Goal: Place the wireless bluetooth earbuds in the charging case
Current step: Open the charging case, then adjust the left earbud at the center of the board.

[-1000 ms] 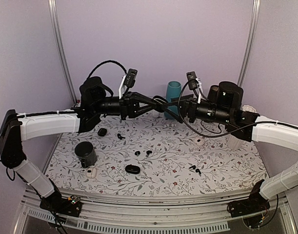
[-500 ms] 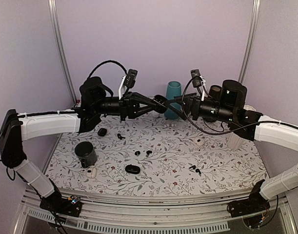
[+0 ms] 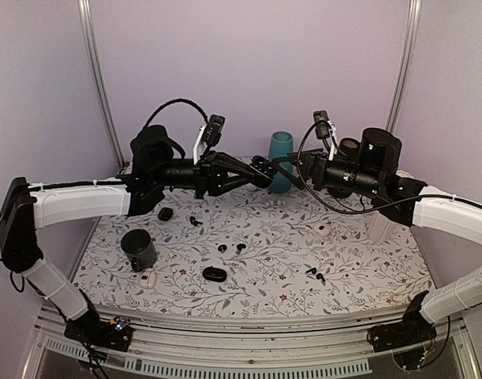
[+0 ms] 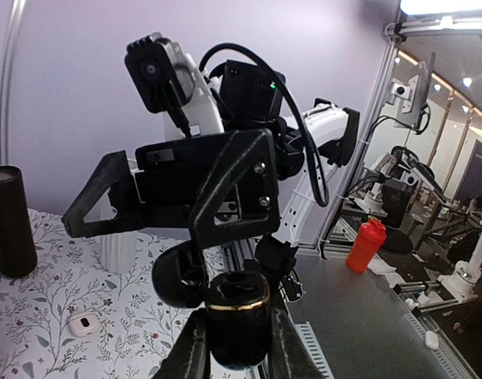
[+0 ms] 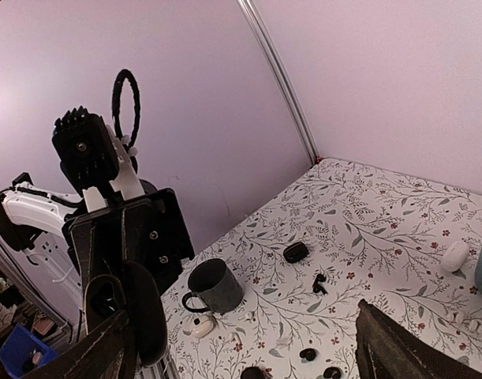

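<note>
Top view: left gripper (image 3: 260,170) clamping black charging case (image 3: 263,166) in air, above far part of table (image 3: 359,268). Right gripper (image 3: 294,164) facing it, just beside; jaws standing wide, holding nothing. Black earbuds (image 3: 222,248) lying scattered on floral cloth below; mug (image 3: 138,249) standing at left.

Left wrist view: fingers (image 4: 195,347) pinching case from both sides, lid appearing swung open.

Right wrist view: own fingers showing at both lower corners, nothing between. Earbuds lying on cloth near mug and second black case (image 5: 296,251).
</note>
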Action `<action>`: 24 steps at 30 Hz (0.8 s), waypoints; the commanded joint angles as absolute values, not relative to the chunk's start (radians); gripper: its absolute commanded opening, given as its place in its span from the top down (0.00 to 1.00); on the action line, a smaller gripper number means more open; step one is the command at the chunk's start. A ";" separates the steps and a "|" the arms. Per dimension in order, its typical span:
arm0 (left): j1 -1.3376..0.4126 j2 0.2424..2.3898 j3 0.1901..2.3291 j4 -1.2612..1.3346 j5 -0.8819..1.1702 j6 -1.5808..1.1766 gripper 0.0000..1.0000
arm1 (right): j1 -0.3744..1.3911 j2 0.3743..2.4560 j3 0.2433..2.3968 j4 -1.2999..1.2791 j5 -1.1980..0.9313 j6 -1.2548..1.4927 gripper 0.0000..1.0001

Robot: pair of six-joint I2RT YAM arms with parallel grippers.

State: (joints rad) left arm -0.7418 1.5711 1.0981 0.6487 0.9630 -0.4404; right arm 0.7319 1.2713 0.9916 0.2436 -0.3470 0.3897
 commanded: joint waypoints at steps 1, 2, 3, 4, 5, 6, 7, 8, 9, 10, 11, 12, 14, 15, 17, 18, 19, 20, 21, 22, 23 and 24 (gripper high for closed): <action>-0.746 1.555 1.089 0.610 0.879 -0.400 1.00 | 0.724 1.255 1.023 0.231 -0.347 0.400 0.04; -0.742 1.553 1.083 0.611 0.862 -0.400 1.00 | 0.725 1.251 1.024 0.228 -0.346 0.401 0.04; -0.739 1.551 1.077 0.611 0.842 -0.400 1.00 | 0.725 1.246 1.024 0.223 -0.343 0.401 0.04; -0.735 1.548 1.071 0.615 0.826 -0.400 1.00 | 0.725 1.242 1.022 0.217 -0.338 0.400 0.04; -0.730 1.545 1.063 0.622 0.812 -0.403 1.00 | 0.724 1.237 1.023 0.208 -0.330 0.402 0.04; -0.726 1.541 1.056 0.628 0.796 -0.405 1.00 | 0.725 1.232 1.023 0.195 -0.321 0.402 0.04; -0.720 1.537 1.049 0.637 0.784 -0.408 1.00 | 0.724 1.225 1.022 0.182 -0.308 0.401 0.04; -0.717 1.532 1.041 0.647 0.776 -0.411 1.00 | 0.725 1.220 1.020 0.166 -0.293 0.400 0.04; -0.713 1.529 1.034 0.656 0.769 -0.415 1.00 | 0.724 1.214 1.018 0.150 -0.278 0.400 0.04; -0.709 1.526 1.028 0.665 0.765 -0.417 1.00 | 0.725 1.207 1.015 0.134 -0.261 0.400 0.04; -0.705 1.524 1.023 0.674 0.761 -0.420 1.00 | 0.723 1.200 1.009 0.118 -0.245 0.402 0.04; -0.702 1.522 1.017 0.681 0.758 -0.424 1.00 | 0.722 1.195 1.004 0.102 -0.224 0.405 0.04; -0.695 1.520 1.009 0.696 0.755 -0.430 1.00 | 0.720 1.191 1.002 0.047 -0.178 0.421 0.05; -0.692 1.518 1.006 0.701 0.752 -0.431 1.00 | 0.719 1.190 0.999 0.020 -0.164 0.434 0.05; -0.689 1.514 0.998 0.707 0.742 -0.430 1.00 | 0.716 1.190 0.984 -0.025 -0.138 0.454 0.06; -0.688 1.513 0.995 0.712 0.740 -0.430 1.00 | 0.715 1.186 0.971 -0.046 -0.124 0.464 0.07; -0.687 1.513 0.994 0.715 0.740 -0.430 1.00 | 0.714 1.181 0.954 -0.063 -0.113 0.484 0.07; -0.686 1.515 0.995 0.716 0.739 -0.431 1.00 | 0.713 1.175 0.937 -0.075 -0.101 0.503 0.08; -0.685 1.514 0.995 0.717 0.741 -0.432 1.00 | 0.714 1.168 0.917 -0.085 -0.091 0.519 0.08; -0.685 1.515 0.996 0.717 0.740 -0.432 1.00 | 0.712 1.161 0.898 -0.092 -0.083 0.547 0.09; -0.684 1.515 0.996 0.718 0.741 -0.434 1.00 | 0.711 1.152 0.878 -0.102 -0.074 0.562 0.10; -0.683 1.514 0.997 0.718 0.741 -0.435 1.00 | 0.710 1.145 0.862 -0.117 -0.059 0.584 0.11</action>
State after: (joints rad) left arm -0.6968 1.5387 1.0039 0.6765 0.7494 -0.4244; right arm 0.7185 1.1881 0.9249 -0.0242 -0.1337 0.4881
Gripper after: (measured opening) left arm 0.207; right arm 0.906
